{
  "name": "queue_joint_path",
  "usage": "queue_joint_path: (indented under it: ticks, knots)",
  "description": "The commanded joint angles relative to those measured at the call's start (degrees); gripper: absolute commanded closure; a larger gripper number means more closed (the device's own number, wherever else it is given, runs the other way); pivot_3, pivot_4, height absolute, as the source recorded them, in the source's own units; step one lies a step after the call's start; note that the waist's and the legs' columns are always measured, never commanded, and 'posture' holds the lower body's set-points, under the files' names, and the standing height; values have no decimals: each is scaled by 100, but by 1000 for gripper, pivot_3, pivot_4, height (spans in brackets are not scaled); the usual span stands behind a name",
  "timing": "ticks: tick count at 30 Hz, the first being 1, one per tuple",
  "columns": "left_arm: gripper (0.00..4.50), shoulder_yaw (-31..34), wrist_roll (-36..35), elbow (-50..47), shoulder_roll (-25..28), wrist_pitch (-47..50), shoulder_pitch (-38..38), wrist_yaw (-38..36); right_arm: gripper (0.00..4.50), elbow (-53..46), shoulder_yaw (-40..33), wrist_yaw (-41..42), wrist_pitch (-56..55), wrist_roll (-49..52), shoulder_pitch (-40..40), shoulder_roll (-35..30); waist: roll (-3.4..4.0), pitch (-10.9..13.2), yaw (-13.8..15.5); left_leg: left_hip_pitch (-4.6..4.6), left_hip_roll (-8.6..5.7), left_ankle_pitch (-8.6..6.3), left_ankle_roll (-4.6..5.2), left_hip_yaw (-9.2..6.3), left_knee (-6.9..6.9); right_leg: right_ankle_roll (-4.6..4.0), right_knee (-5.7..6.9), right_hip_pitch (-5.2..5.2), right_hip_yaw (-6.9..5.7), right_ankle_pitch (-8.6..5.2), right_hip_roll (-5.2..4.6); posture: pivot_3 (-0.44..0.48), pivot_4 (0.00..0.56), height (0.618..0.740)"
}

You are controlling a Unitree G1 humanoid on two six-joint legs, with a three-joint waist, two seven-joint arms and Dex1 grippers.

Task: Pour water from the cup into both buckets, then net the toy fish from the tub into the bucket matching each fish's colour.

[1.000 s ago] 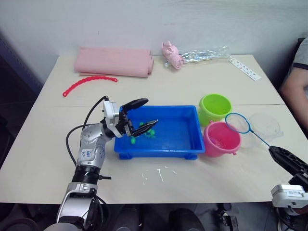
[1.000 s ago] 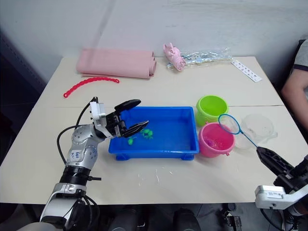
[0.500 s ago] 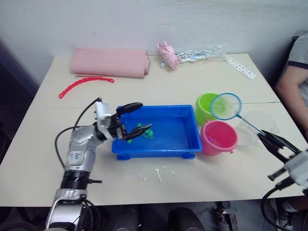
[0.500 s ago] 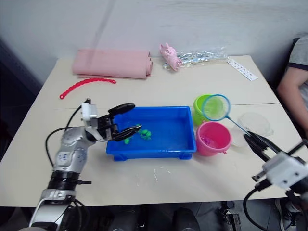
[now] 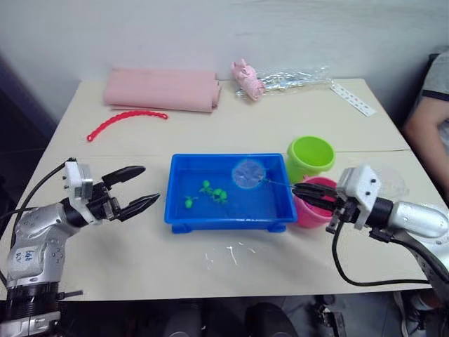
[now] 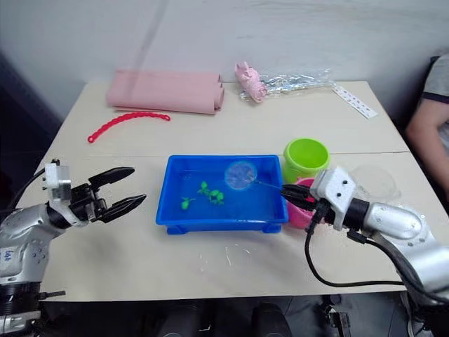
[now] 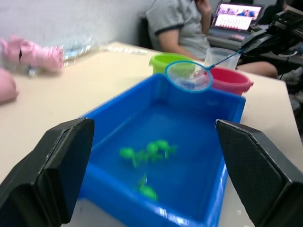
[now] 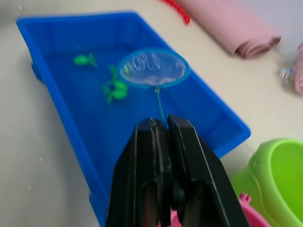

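Observation:
The blue tub holds water and several small green toy fish. My right gripper is shut on the thin handle of a blue-rimmed net, whose hoop hangs over the tub's right half. In the right wrist view the net is just right of the green fish. The green bucket stands right of the tub, and the pink bucket sits in front of it, partly behind my right gripper. The clear cup is behind my right arm. My left gripper is open and empty, left of the tub.
At the table's back lie a rolled pink cloth, a red chain, a pink pig toy, a clear plastic bag and a white strip. A person sits at the right edge. White specks mark the front.
My left gripper has drawn back leftward out of the tub, still open. My right arm has swung the net from near the buckets to over the tub.

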Motion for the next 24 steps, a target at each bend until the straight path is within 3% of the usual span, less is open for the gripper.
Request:
queue_joint_path:
  ticks: [1,12,24]
  knots:
    - [33,234,-54,-365,107,-26,211,54,4500,168,250,176,270,-277,-441,106,0,0,7,0,0,0,-1,0,-2,0,0,-1,-1,0,0,0,150,740]
    - [33,247,-27,-746,80,-24,526,224,4500,618,956,937,589,-948,-1479,391,1,1,-10,-1,1,-4,-2,3,-6,0,-2,-1,-2,0,1,0,150,740]
    - [33,146,53,-689,136,-79,512,39,4500,614,1476,1352,1587,-1101,-2028,721,2,2,-24,-1,2,-8,-6,3,-7,0,-5,-2,-2,0,1,0,150,740]
